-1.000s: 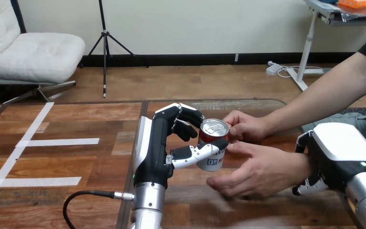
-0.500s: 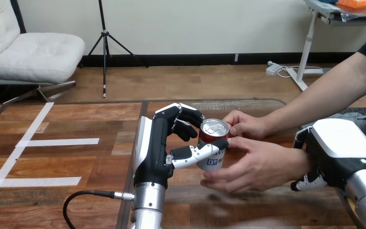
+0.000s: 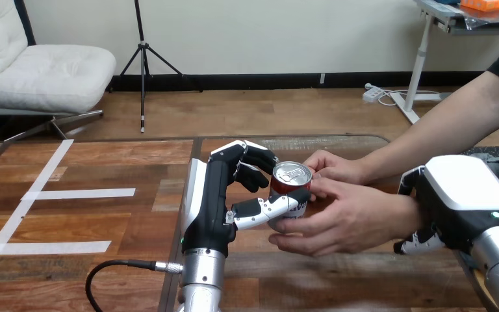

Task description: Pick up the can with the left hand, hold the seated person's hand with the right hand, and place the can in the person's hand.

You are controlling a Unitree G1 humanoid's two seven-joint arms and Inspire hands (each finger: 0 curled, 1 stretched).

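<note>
Just right of the frame's centre, the can point(image 3: 291, 185) is held upright, red with a silver top, and the robot's left hand point(image 3: 214, 201) is clasped round it. The hand's thumb point(image 3: 266, 209) crosses the can's lower front and its fingers point(image 3: 253, 166) curl in against the can's left and far side. The left arm rises from the bottom edge, its silver forearm point(image 3: 198, 283) below the black and white hand. Two hands of the person reach in from the right edge to the same can. The person's upper hand point(image 3: 331, 169) touches the can's right side near the rim. The person's lower hand point(image 3: 341, 218) is cupped round the can's lower part, its fingers under and in front of the base, just beside the robot's thumb tip. The can's base is hidden behind those fingers, and it is held up off the table point(image 3: 104, 162). At the right of the frame, the robot's right hand point(image 3: 458, 205) sits on the wrist point(image 3: 410, 218) of the lower hand, white back shell uppermost. It is closed about that wrist, with fingertips point(image 3: 416, 245) showing under the wrist and a black part over the wrist's top. White tape strips point(image 3: 81, 193) lie on the wooden table at the left of the frame, well apart from the hands.
</note>
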